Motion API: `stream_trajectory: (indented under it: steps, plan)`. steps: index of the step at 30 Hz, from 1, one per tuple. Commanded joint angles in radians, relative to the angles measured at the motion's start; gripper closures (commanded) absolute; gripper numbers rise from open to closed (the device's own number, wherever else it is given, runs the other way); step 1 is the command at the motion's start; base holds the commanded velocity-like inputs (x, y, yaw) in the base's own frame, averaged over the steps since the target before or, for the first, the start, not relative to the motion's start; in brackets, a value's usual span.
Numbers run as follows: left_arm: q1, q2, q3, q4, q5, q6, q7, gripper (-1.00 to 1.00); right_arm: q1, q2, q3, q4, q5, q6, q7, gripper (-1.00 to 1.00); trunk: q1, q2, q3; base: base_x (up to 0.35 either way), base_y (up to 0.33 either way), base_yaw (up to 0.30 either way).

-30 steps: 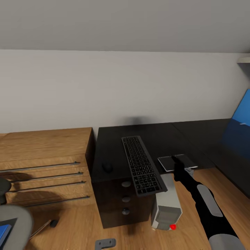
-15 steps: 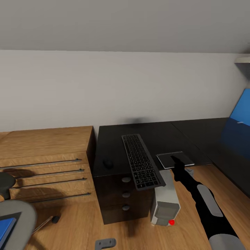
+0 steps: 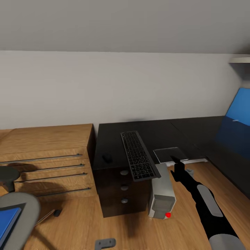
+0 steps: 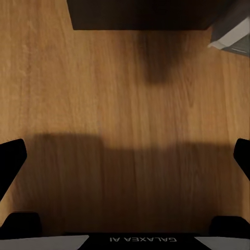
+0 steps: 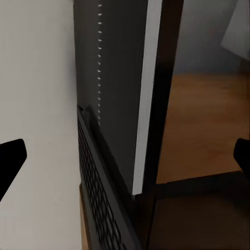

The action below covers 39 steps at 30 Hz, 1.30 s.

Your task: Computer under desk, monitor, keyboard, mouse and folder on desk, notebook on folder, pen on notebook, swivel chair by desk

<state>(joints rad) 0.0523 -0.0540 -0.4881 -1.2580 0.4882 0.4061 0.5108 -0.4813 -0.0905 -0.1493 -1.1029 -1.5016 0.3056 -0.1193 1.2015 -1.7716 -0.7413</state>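
The black desk point(image 3: 163, 133) carries the keyboard point(image 3: 137, 154), which overhangs the front edge, with the small black mouse point(image 3: 107, 158) to its left. To the keyboard's right, the dark notebook point(image 3: 169, 153) lies at the desk's front edge. The silver computer point(image 3: 161, 194) stands on the floor beside the drawer block. My right gripper point(image 3: 176, 162) hovers just short of the notebook, open, with its fingers point(image 5: 10, 156) wide apart before a dark slab with a pale edge point(image 5: 148, 94). The blue folder point(image 3: 7, 222) rests on the swivel chair point(image 3: 26, 208). My left gripper point(image 4: 125, 156) hangs open over bare floor.
A light-wood drawer cabinet point(image 3: 45, 149) adjoins the desk on the left. A large blue panel point(image 3: 239, 104) stands on the desk's right wing. The chair's caster point(image 3: 57, 212) sits on the wood floor point(image 3: 139, 232) in front of the light-wood cabinet point(image 3: 121, 194).
The whole picture has shifted, so the camera has moved. Relative to the notebook, my right gripper now sits slightly further back, below its near edge instead of over it.
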Motion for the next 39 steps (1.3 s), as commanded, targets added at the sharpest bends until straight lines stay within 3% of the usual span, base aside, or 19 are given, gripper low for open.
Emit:
stream_trajectory:
  steps: [1, 23, 30, 39]
  plan:
    - [0.0, 0.0, -0.001, -0.002, 0.009, 0.002, 0.008, -1.0, 0.0, 0.0, -0.001, 0.001, -0.01, 0.004, -0.008, -1.0, 0.0, 0.0, -0.001, -0.1, -0.074, 0.0]
    - [0.0, 0.0, 0.001, -0.004, 0.009, 0.002, 0.008, -1.0, 0.0, 0.001, 0.004, 0.032, -0.008, 0.001, -0.008, -1.0, 0.0, 0.0, -0.001, -0.148, -0.1, 0.0]
    - [0.0, 0.002, 0.007, -0.017, 0.009, 0.001, 0.008, -1.0, 0.0, -0.001, 0.039, 0.096, -0.005, -0.002, -0.007, -1.0, 0.0, 0.0, -0.001, -0.044, -0.028, 0.0]
    - [0.0, 0.002, 0.004, -0.024, 0.009, 0.002, 0.009, -1.0, 0.0, -0.009, 0.046, 0.108, -0.004, -0.002, -0.001, -1.0, -0.035, 0.063, 0.027, -0.002, -0.002, 0.0]
